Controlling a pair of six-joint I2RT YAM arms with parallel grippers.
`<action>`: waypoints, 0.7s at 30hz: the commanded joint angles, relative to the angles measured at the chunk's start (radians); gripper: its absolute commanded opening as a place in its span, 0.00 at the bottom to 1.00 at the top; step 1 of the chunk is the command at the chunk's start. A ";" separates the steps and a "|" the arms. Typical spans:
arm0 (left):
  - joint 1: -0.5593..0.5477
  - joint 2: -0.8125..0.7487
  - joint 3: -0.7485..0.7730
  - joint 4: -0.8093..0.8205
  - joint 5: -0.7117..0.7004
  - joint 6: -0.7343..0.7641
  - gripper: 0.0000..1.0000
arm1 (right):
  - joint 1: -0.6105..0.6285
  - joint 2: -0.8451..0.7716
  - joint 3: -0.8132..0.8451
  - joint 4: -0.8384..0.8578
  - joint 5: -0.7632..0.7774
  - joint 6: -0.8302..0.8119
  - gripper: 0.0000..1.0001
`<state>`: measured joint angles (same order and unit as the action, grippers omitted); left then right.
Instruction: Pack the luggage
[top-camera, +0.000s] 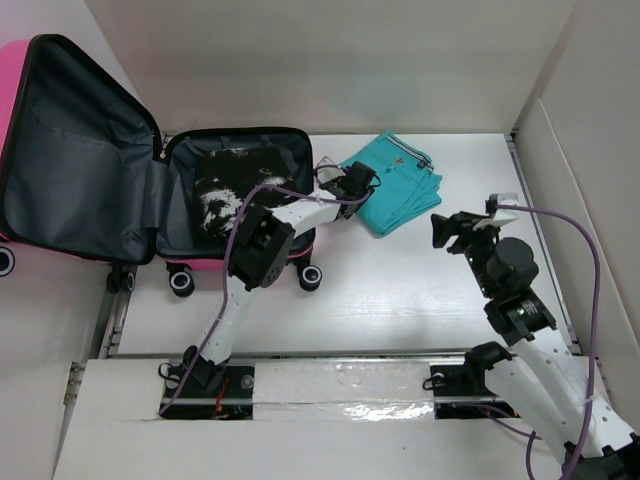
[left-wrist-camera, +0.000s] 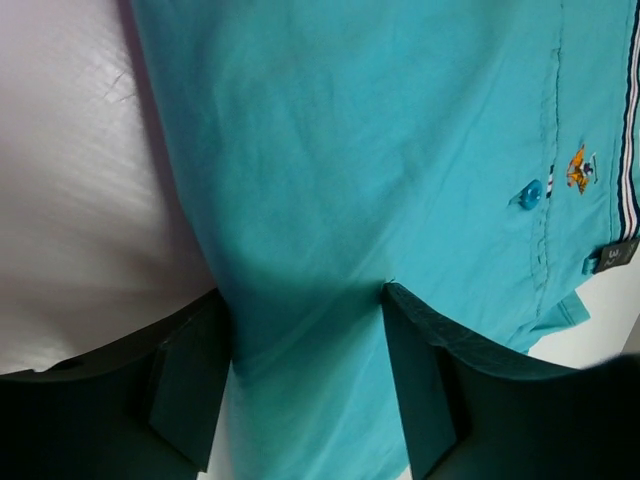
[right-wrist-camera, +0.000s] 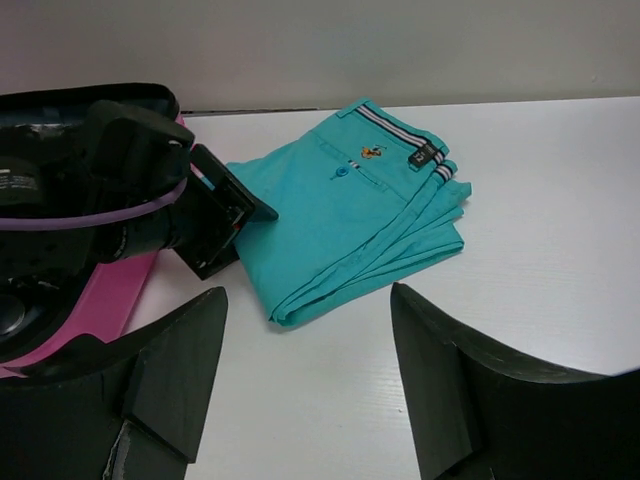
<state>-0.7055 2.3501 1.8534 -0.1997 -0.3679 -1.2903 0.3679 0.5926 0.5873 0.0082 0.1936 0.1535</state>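
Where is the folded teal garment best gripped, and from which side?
Probably the teal garment by its edge nearest the luggage, from above, the left hand straddling that edge. It lies flat and folded; that edge looks flush, while the opposite side fans into loose layers.

White worktop boxed in by plain white panels: a back wall rises beyond its far edge, a slanted side panel stands to its right and another white panel to its left. Metal rails line the worktop's side edges. Along its near edge, a glossy tape strip catches the soft, even light.
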 joint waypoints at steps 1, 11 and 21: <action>-0.003 0.069 0.073 -0.103 -0.029 -0.012 0.55 | -0.004 -0.025 -0.003 0.038 -0.014 -0.011 0.71; 0.034 0.101 0.096 0.032 0.033 0.190 0.07 | -0.004 -0.051 -0.004 0.036 -0.020 -0.012 0.71; 0.070 -0.066 0.093 0.121 0.174 0.611 0.00 | -0.004 -0.051 -0.009 0.041 -0.019 -0.011 0.70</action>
<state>-0.6407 2.4176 1.9263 -0.0929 -0.2424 -0.9062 0.3679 0.5484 0.5816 0.0086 0.1825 0.1532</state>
